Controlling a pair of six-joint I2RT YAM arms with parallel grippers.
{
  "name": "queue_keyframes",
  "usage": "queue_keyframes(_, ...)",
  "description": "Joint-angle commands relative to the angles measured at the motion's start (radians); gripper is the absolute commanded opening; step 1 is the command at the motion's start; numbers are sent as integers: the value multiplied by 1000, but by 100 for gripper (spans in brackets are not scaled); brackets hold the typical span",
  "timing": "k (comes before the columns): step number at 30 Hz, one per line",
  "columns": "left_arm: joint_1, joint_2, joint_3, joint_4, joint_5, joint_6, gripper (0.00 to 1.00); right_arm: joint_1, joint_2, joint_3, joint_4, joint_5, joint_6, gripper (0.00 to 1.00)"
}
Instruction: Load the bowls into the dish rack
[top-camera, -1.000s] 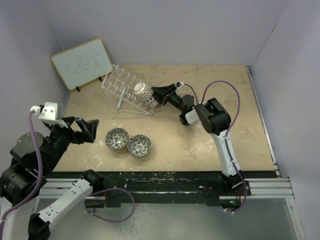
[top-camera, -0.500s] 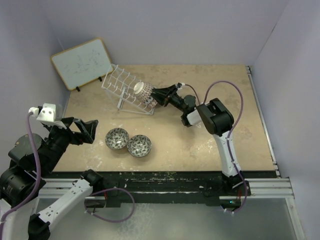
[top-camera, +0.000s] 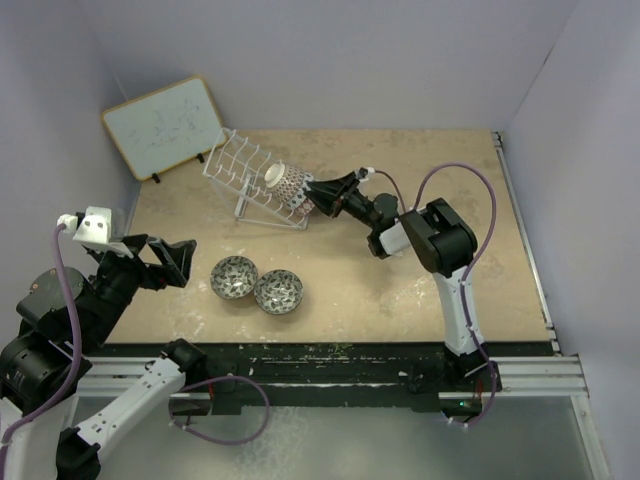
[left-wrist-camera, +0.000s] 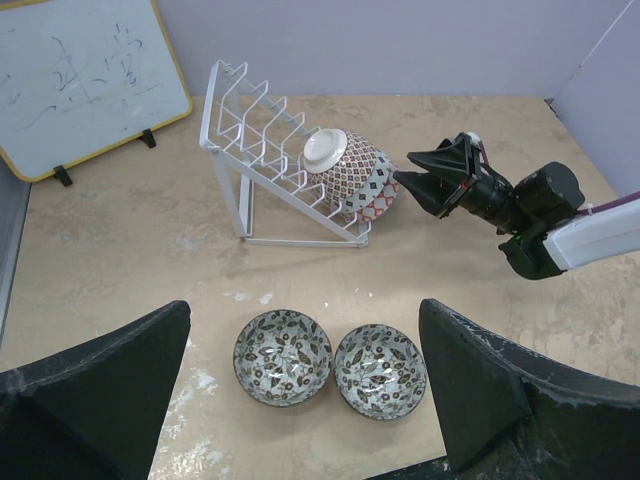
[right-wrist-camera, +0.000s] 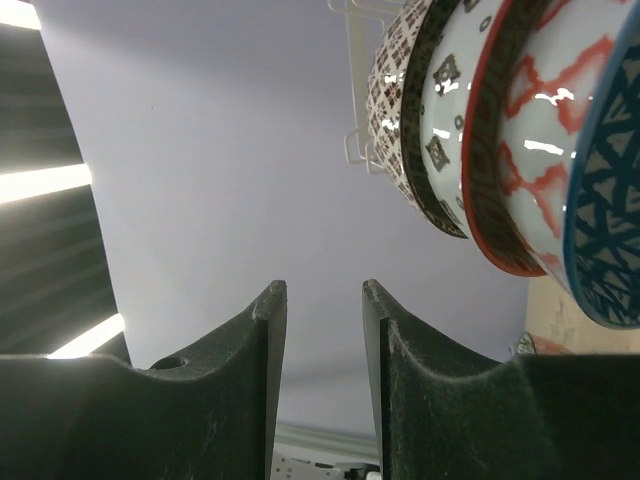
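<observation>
Overhead, the right arm has swung its elbow outward. The right gripper sits just beside three nested bowls, which lie on their sides in the white wire rack with feet toward the whiteboard and rims toward the gripper.

From the left wrist, the left gripper gapes wide and empty above two grey bowls. They are glossy and patterned, standing rims up and touching on the mottled table.

From the right wrist, the fingers stand narrowly parted, holding nothing. Beige, red and blue rims curve beside them.

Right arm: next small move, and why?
Probably back the right hand straight away from the dish rack. Its fingers are parted with nothing between, the three nested bowls sit in the rack, and two grey bowls wait on the table.
</observation>
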Motion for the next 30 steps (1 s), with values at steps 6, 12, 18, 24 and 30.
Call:
queue_keyframes(6,4,-6,4,32,12,-23,99,-6,-126,-53,168,-30,-83,39)
queue_keyframes(12,4,6,9,23,12,-31,99,-6,-213,-160,74,-55,-158,42)
queue_keyframes(18,4,19,33,19,14,-36,99,-2,-381,-226,-237,-85,-387,45)
queue_keyframes(24,4,35,42,18,-5,-24,99,38,-591,-174,-841,-37,-789,52)
queue_keyframes(30,4,37,18,42,-10,-24,99,131,-727,-72,-1335,147,-1078,59)
